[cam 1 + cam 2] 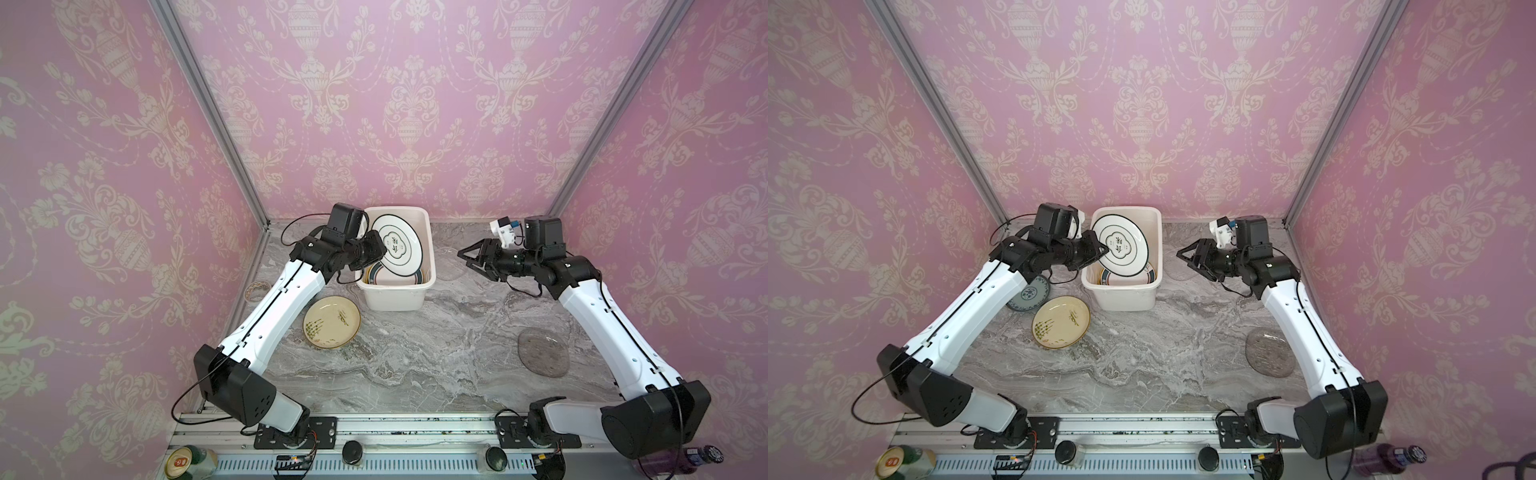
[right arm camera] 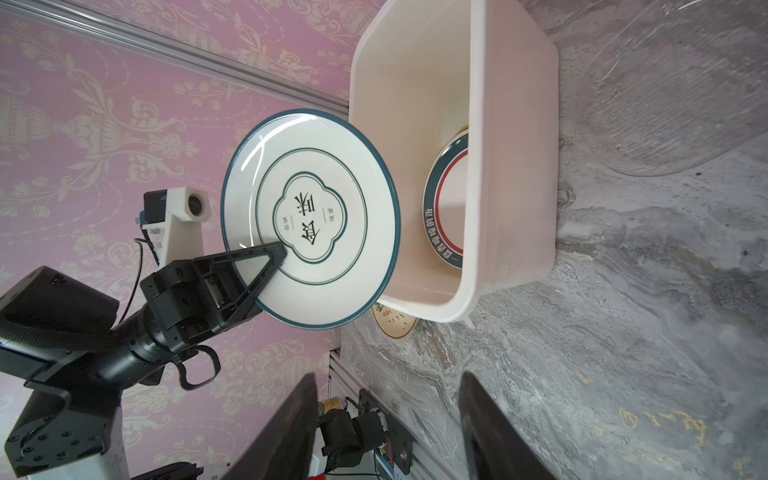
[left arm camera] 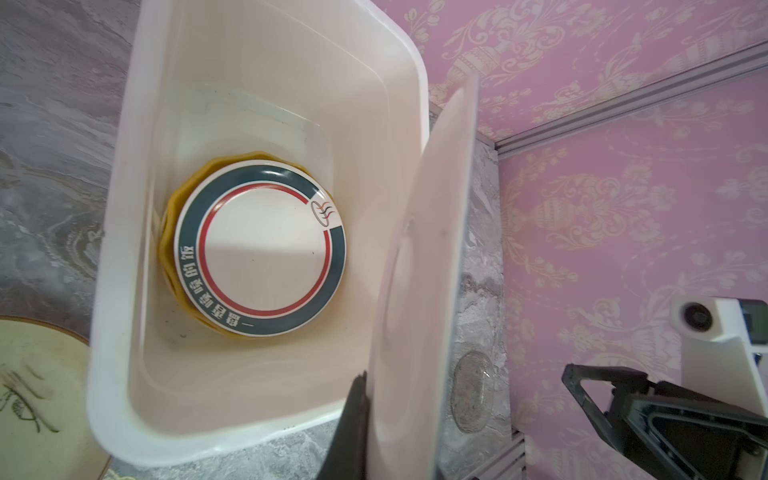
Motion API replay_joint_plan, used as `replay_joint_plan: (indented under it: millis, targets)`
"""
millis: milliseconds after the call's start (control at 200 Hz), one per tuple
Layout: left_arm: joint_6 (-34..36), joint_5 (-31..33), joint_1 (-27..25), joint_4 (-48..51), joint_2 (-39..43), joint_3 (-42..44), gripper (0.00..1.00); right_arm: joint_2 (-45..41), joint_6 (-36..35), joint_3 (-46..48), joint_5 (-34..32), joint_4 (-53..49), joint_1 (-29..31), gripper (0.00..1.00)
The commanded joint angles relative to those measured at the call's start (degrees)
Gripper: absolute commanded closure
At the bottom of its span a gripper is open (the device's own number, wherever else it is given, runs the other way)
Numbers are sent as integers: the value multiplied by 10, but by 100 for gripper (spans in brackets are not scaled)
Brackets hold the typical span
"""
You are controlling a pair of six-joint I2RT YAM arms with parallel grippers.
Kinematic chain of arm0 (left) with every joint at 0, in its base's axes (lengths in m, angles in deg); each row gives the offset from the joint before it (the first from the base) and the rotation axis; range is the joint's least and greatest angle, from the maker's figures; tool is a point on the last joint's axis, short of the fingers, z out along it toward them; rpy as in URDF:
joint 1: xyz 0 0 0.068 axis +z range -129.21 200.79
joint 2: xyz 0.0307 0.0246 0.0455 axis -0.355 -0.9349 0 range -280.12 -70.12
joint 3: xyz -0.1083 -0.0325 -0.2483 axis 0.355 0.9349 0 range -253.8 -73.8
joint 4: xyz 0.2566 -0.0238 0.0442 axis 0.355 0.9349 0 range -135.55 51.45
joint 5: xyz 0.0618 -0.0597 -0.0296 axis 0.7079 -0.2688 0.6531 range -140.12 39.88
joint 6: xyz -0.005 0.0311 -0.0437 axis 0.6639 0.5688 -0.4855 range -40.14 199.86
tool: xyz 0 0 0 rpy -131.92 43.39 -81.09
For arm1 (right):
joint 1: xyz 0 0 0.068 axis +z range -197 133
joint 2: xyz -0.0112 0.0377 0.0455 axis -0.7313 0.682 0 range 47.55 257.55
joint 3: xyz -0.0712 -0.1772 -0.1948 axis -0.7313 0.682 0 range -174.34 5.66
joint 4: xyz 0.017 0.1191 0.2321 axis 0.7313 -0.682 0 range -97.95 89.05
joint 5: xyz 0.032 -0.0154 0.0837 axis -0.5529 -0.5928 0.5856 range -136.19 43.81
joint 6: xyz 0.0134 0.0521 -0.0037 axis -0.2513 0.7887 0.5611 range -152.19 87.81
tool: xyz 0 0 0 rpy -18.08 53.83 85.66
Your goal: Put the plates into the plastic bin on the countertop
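Left gripper (image 2: 277,254) clamps plate (image 2: 311,216) lettered 食味 above bin (image 1: 395,297); right gripper (image 1: 468,258) fingers apart; blue plate (image 1: 1027,296) appears in a top view only

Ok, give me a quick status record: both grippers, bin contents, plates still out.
left gripper: jaws shut on the teal-rimmed lettered plate, held tilted over the plastic bin
right gripper: jaws open, empty, right of the bin
in bin: ringed plate lying on an orange scalloped plate
on countertop: cream plate, blue-patterned plate, clear glass plate beside the bin, grey glass plate at front right
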Motion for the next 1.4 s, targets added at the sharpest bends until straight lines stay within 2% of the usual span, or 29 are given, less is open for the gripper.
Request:
replay_joint_plan:
  millis: [0, 335, 565, 916, 1306, 1391]
  targets:
    - [51, 60, 3, 53, -33, -30, 100, 7, -26, -1, -10, -19, -1, 45]
    - [89, 58, 2, 55, -122, -69, 100, 20, -36, 10, 2, -11, -4, 45]
    - [120, -5, 2, 20, -158, -58, 100, 24, -42, 22, 11, -6, -7, 45]
    - [163, -61, 3, 4, -200, -30, 100, 28, -41, 36, 17, 7, -7, 46]
    - [174, -69, 5, 11, -230, -21, 100, 31, -44, 30, 17, 1, -7, 46]
    - [177, -59, 6, 13, -232, -18, 94, 31, -44, 31, 17, 2, -7, 46]
